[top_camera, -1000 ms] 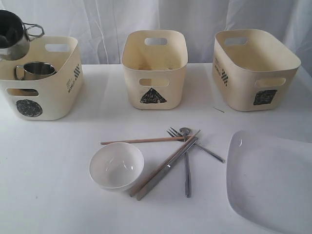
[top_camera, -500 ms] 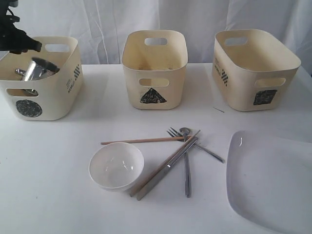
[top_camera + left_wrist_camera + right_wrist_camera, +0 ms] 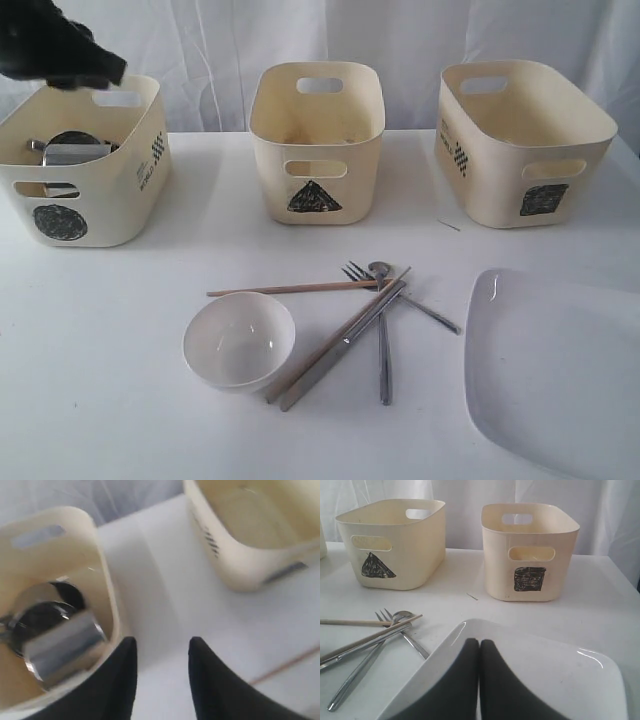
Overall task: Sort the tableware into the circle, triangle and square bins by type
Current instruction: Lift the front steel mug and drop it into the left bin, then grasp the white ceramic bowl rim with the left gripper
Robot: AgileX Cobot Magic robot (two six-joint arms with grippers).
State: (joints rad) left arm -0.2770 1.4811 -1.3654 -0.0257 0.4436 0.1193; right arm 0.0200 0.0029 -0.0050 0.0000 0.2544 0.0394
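Listing stock for you, operator, item by item.

1. Circle bin, far L of counter: holds a steel mug on its side, w/ a second round steel piece behind it; mug or bowl, can't tell. Judged: cup-type ware goes here.
2. Left pincer: jaws apart, nothing between them, hanging above the circle bin's rim. Wide & empty, so you've no load on that arm; it's free for a next pick.
3. Triangle bin, centre back; square bin, R back. Nothing made out inside either; treat contents as unconfirmed.
4. White bowl: upright on counter, front L of centre, just beside the chopstick ends. Unsorted.
5. Cutlery heap, centre: wooden chopstick lying crosswise, second chopstick & metal knife diagonal, fork & spoon heads side by side at the heap's far end. Pieces cross & touch, so expect one pull to drag its neighbours.
6. Plate: flat, front R, well apart from the bins. Unsorted; lies flush on counter, prob. awkward to lift.
7. Right pincer: fingers pressed together, holding nothing, well above the counter, short of the plate. Judged parked there, out of the L arm's way.
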